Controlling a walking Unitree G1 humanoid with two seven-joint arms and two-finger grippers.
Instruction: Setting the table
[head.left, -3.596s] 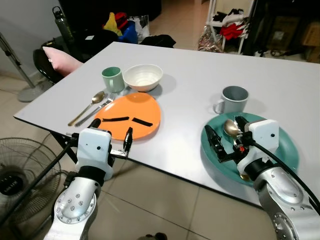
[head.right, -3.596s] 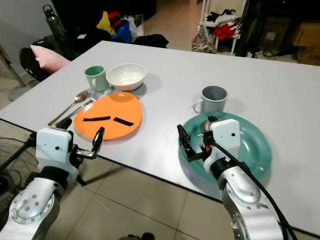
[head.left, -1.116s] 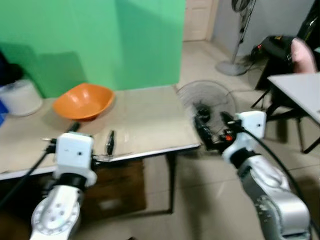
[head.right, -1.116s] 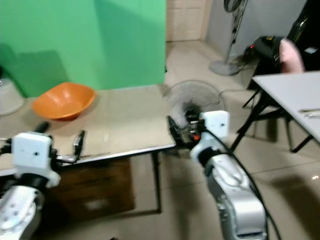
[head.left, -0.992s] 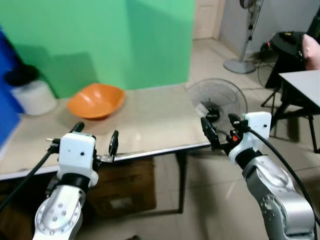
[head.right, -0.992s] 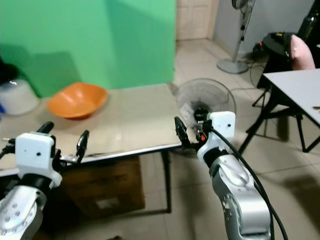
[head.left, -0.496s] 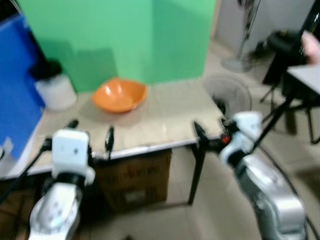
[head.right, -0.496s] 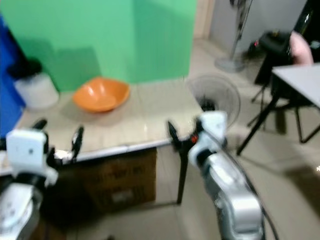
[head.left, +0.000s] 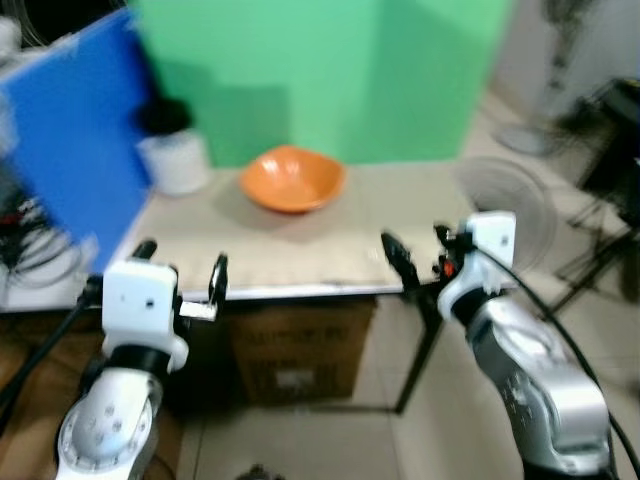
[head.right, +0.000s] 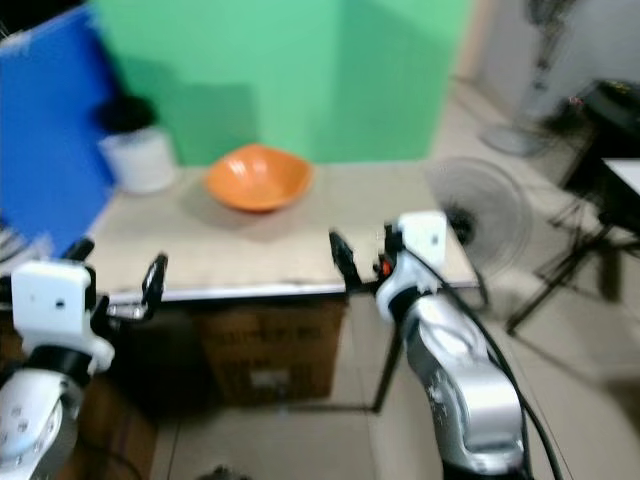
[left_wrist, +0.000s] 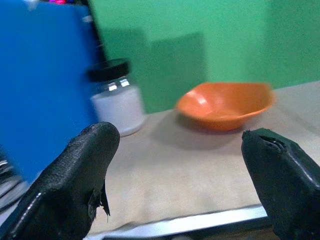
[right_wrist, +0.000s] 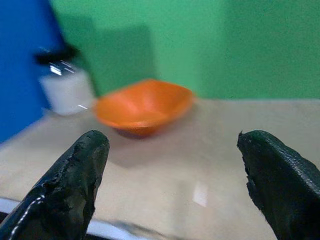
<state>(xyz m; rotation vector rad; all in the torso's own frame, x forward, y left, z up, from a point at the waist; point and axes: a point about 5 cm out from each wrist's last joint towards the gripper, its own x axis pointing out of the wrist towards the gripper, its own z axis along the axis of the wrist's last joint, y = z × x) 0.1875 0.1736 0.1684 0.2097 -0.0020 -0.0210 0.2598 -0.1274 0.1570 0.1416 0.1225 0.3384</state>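
Right gripper (head.right: 360, 259) — fingers spread, empty; orange bowl (head.right: 258, 177) ahead and leftward across the table (head.right: 300, 255) — left gripper (head.right: 115, 280) likewise spread, similarly distant.

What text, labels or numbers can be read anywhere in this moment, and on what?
None can be read.
The cardboard box under the table carries a pale label, too blurred to read.
The white jar, orange bowl and blue panel show no lettering.
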